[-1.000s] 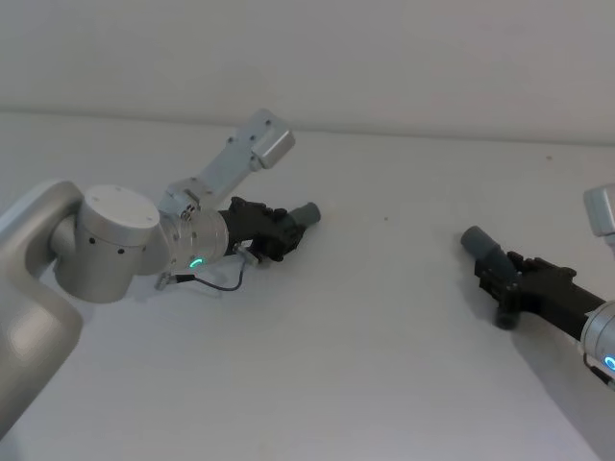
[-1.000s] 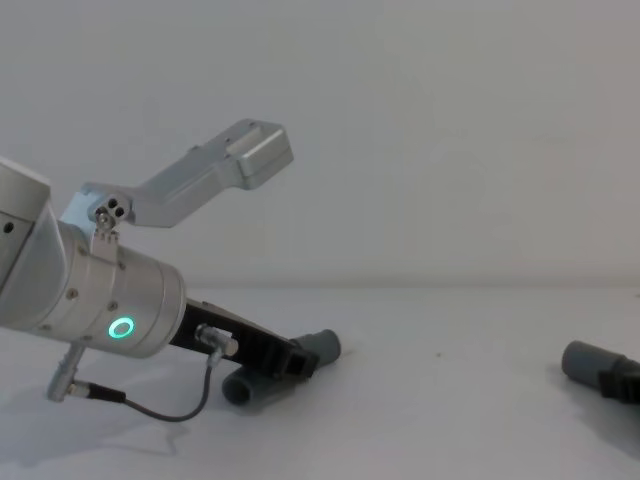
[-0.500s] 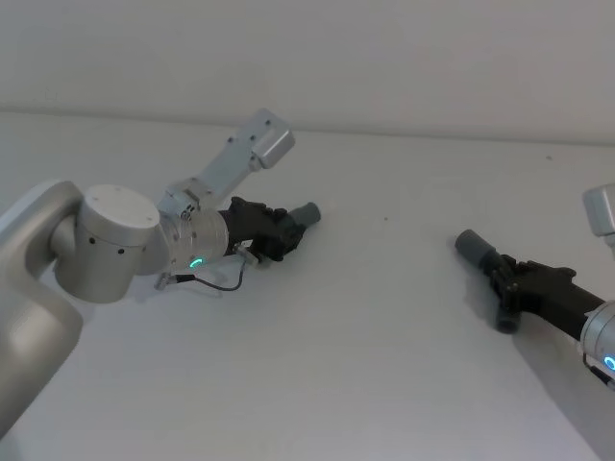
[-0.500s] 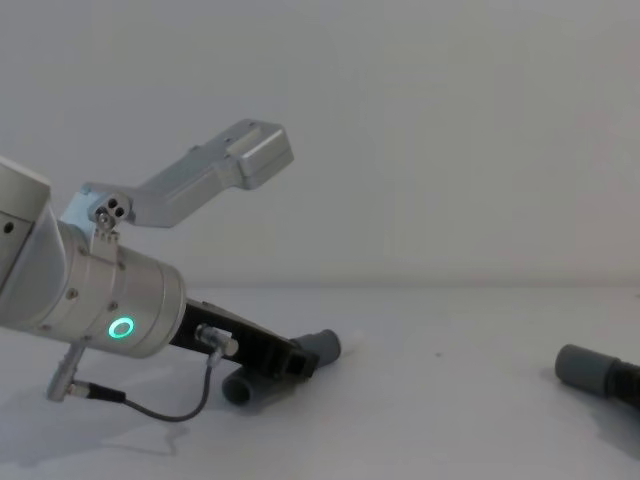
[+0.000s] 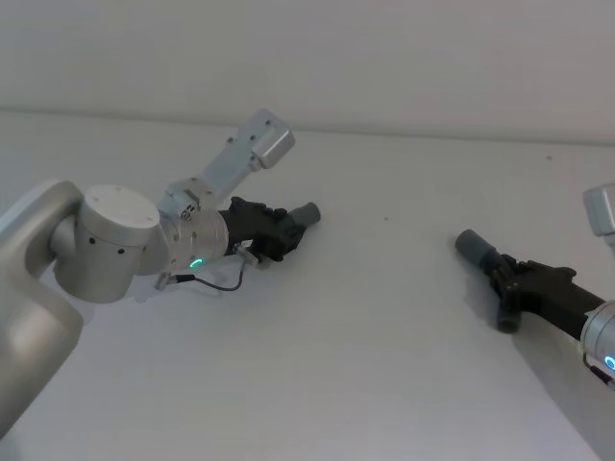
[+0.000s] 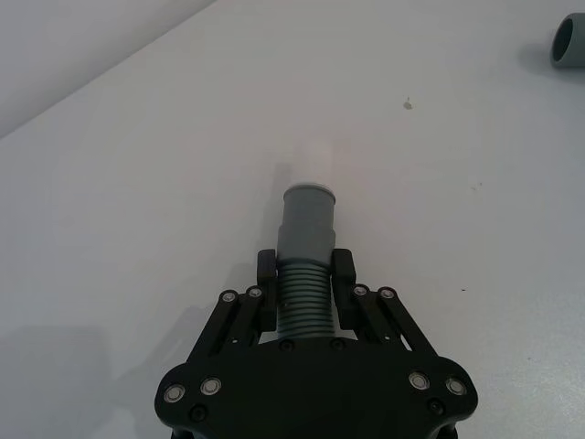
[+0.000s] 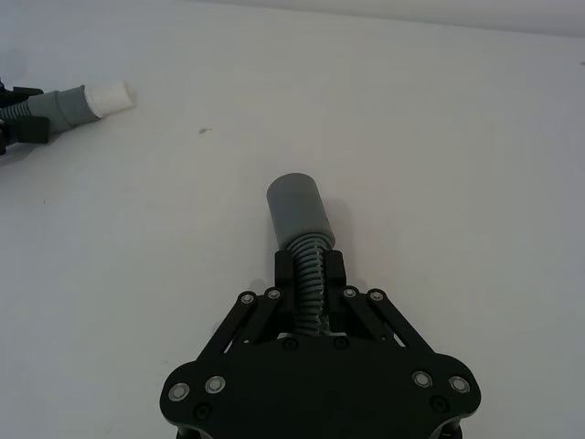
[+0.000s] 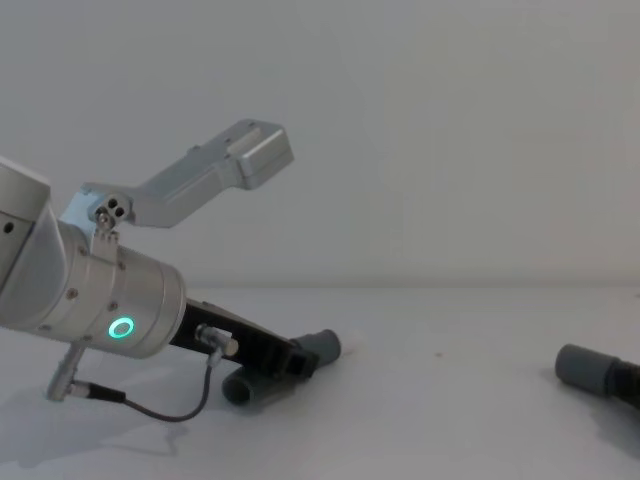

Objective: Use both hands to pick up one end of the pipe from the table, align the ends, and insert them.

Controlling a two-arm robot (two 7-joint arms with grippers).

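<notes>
The right claw (image 7: 309,267), clamped on its pipe end (image 5: 473,247) by the bench's (image 5: 384,365) right edge, has stayed in place, with the white-tipped end (image 6: 306,215) clamped in the left claw (image 6: 304,272) still far off.

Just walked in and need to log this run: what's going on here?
The left claw grips one ribbed hose piece behind its white-tipped cuff; the right claw grips the other hose piece behind its plain socket cuff. The two ends are far apart across the white table, not yet aligned.
</notes>
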